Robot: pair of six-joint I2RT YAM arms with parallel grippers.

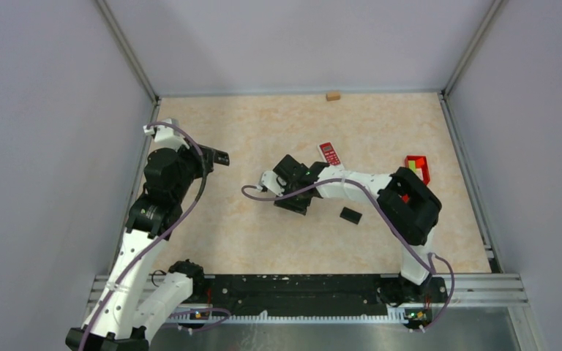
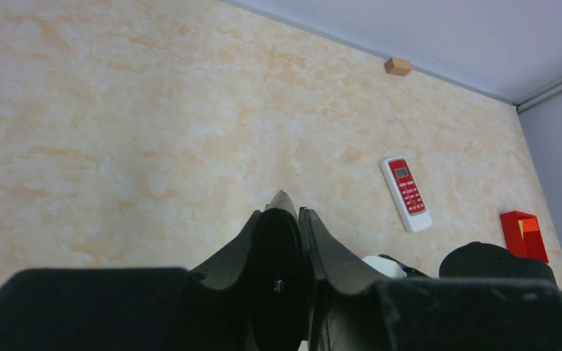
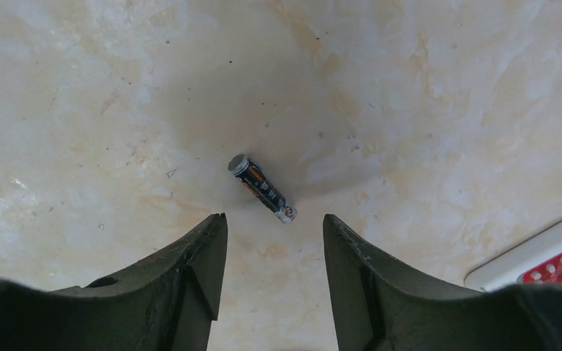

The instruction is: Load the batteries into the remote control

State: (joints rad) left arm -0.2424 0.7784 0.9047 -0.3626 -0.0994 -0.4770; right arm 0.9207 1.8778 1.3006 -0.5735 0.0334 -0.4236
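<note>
The right jaws stand apart, low over the marbled bench, gripping nothing; one battery, dark with silvery ends, lies flat on the surface just ahead of the gap between them, slanted across it and touching neither jaw; a corner of the white, red-faced remote control shows at the lower right of the right wrist view, near the battery but apart from it; from above, the remote lies face up just beyond the right wrist; the left jaws are closed on a dark object, hanging over the left side of the bench, well apart from the remote; a small black piece lies beside the right forearm; a red box sits near the right edge; a little wooden block rests against the far wall.
</note>
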